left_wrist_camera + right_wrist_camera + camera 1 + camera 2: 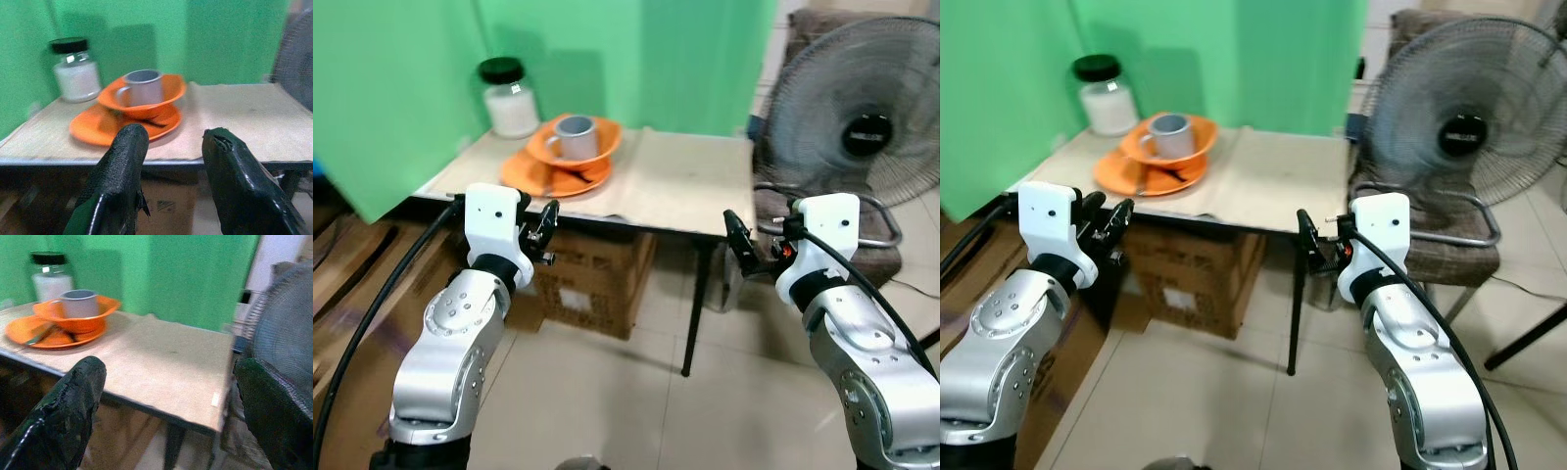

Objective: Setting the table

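A grey metal mug (576,137) stands inside an orange bowl (607,142), which rests on an orange plate (522,172) at the far left of a small beige table (690,181). A utensil (572,178) lies on the plate under the bowl. Behind them is a glass jar (511,100) with a black lid and white contents. My left gripper (544,227) hovers open and empty just before the table's front edge, in front of the plate. My right gripper (738,240) hangs open and empty off the table's front right corner. From the wrists, the left gripper (173,134) faces the dishes and the right gripper (168,367) faces the bare right part of the table.
A large standing fan (862,127) is at the right, in front of a brown chair (1420,264). A cardboard box (592,279) sits under the table. Green cloth (401,88) hangs behind and to the left. The tiled floor (626,392) lies between my arms.
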You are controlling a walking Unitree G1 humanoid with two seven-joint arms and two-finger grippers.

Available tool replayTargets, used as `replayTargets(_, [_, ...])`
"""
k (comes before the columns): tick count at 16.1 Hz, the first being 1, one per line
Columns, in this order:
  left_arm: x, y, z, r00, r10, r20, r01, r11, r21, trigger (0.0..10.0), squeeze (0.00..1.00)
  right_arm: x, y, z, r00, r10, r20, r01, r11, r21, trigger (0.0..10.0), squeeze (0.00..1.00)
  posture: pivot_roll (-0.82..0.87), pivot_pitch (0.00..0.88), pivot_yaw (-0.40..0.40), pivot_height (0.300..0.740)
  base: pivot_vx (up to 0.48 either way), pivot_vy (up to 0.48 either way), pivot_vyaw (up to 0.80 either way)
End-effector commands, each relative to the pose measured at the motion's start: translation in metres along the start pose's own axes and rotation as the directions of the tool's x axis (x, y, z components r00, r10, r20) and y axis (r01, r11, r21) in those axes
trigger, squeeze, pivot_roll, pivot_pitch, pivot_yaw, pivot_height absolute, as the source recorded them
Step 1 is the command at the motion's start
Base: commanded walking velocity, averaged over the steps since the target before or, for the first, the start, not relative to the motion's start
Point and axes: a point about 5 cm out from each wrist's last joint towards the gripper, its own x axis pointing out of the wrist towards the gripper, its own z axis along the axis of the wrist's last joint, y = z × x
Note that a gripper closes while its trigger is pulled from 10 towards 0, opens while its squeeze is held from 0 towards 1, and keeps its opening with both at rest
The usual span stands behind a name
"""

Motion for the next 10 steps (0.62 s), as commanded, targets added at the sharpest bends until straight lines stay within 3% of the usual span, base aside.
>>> replayTargets(1, [-0.0024, 0.003, 0.0003, 1.0, 0.027, 0.006, -0.027, 1.0, 0.006, 10.0, 0.0, 0.0035, 0.0026, 0.0025, 1.0, 0.023, 0.006, -0.023, 1.0, -0.005, 10.0, 0.0, 0.08, 0.0, 0.02, 0.74, 0.0, 0.0, 0.8])
replayTargets(2, [-0.003, 0.0047, 0.0, 0.999, 0.04, 0.006, -0.04, 0.999, -0.002, 10.0, 0.0, 0.0043, 0.0034, 0.0024, 1.0, 0.03, 0.006, -0.03, 1.0, -0.007, 10.0, 0.0, 0.08, 0.0, 0.015, 0.74, 0.0, 0.0, 0.8])
replayTargets(6, [-0.0049, 0.0077, 0.0002, 0.998, 0.058, 0.01, -0.058, 0.998, -0.011, 10.0, 0.0, 0.0057, 0.0061, 0.0019, 0.999, 0.053, 0.006, -0.053, 0.998, 0.027, 10.0, 0.0, 0.08, 0.0, 0.014, 0.74, 0.0, 0.0, 0.0])
replayTargets(10, [-0.0042, 0.0071, 0.0005, 0.999, 0.052, 0.012, -0.052, 0.999, -0.015, 10.0, 0.0, 0.0049, 0.008, 0.0007, 0.998, 0.068, -0.002, -0.068, 0.997, 0.024, 10.0, 0.0, 0.07, 0.0, 0.019, 0.74, 0.264, 0.0, 0.0])
